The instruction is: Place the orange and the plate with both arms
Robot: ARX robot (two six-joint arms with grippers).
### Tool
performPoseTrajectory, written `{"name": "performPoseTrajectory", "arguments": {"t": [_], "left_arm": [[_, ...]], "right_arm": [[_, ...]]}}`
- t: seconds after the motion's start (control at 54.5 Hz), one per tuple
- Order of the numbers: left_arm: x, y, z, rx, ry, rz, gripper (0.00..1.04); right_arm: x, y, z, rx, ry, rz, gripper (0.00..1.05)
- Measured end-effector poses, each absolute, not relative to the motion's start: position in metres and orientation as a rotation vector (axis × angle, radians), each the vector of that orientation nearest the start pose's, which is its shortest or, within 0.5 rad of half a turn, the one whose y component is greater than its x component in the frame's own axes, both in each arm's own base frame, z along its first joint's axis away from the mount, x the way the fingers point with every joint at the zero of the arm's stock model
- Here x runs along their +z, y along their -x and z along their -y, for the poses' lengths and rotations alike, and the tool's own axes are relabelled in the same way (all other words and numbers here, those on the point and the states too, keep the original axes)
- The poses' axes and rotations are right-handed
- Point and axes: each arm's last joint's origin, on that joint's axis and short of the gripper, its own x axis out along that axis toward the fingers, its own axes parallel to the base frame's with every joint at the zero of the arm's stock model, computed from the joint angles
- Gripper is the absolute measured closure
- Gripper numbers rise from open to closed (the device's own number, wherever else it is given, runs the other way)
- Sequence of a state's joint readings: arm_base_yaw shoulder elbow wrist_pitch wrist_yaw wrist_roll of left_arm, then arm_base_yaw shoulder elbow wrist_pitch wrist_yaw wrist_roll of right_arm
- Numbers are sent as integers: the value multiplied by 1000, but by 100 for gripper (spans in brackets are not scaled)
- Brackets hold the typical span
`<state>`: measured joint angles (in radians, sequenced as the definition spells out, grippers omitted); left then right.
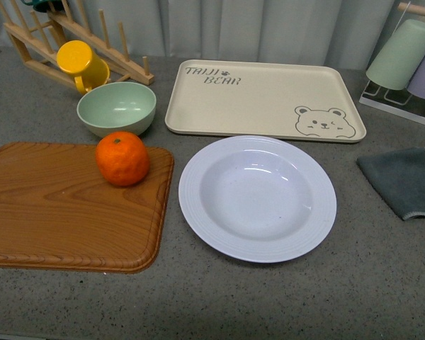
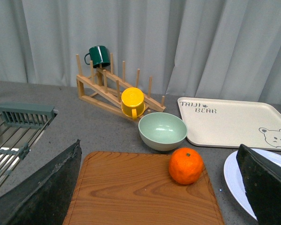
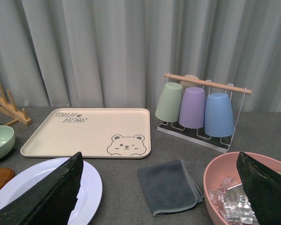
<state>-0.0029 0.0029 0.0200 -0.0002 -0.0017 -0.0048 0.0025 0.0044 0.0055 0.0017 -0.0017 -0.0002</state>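
As seen from the wrist views, the left pincer [image 2: 159, 146] and the right pincer [image 3: 160, 154] each stand spread wide, gripping nothing. The orange [image 1: 122, 159] sits on the far right corner of a wooden board [image 1: 57, 212], close in front of a mint green bowl [image 1: 117, 108]. The plate [image 1: 198, 205] lies flat on the grey table [image 1: 269, 297] just right of the board, before a beige bear tray [image 1: 262, 99]
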Motion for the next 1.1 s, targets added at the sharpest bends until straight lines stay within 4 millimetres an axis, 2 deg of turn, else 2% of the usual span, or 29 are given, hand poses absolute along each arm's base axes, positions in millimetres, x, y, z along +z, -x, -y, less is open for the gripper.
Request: {"name": "performPoseTrajectory", "arguments": {"t": [0.569,0.642,0.697,0.825,0.899,0.99,1.1], "left_arm": [[170,-97,0,0,5,17,6],[164,-100,-1,240,106,-164,6],[161,-104,-2,309,132,-196,6],[169,-120,-6,312,229,-178,6],[176,-136,-5,290,252,-165,6],[183,-171,2,231,276,-184,6],[180,-210,15,193,273,-235,6]], "right_arm": [[165,-98,0,4,0,3,9],[165,-98,0,4,0,3,9],[165,-98,0,3,0,3,9],[165,-98,0,4,0,3,9],[165,-98,0,3,0,3,9],[165,-98,0,3,0,3,9],[165,-98,0,3,0,3,9]]}}
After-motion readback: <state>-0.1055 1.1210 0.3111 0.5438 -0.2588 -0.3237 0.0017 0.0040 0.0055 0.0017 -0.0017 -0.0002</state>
